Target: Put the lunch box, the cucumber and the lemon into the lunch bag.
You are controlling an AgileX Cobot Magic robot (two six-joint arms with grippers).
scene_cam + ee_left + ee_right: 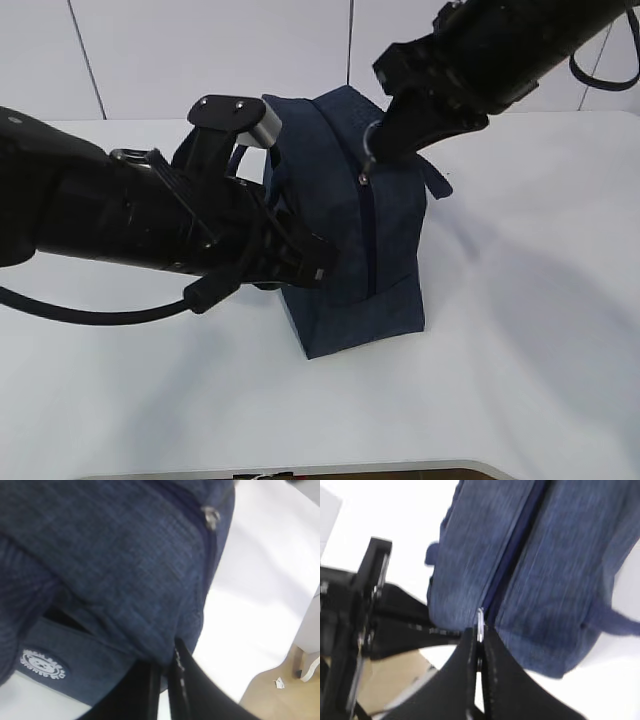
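- The right gripper (479, 645) is seen pressed together on the silver ring pull (480, 622) of the zipper; in the right wrist view the thin metal is pinched between the two dark fingers (462, 672).
- In the exterior view the same right gripper (378, 140) is shown at the upper far end of the lunch bag (385, 250), with the ring pull (368, 152) at its tip.
- The left gripper (165, 675) is clamped on a fold of navy fabric at the left side of the lunch bag (115, 565); the fingers (142, 690) are almost together with cloth between them.
- In the exterior view the left gripper (305, 258) is pressed against the bag's left side, and much of that side is hidden by the arm.
- The lunch bag is stood on the white table (530, 330), with its zipper (368, 230) running down the facing side and appearing partly open.
- A white round logo (43, 664) is shown only in the left wrist view.
- A loop handle (615, 620) is shown at the bag's side in the right wrist view.
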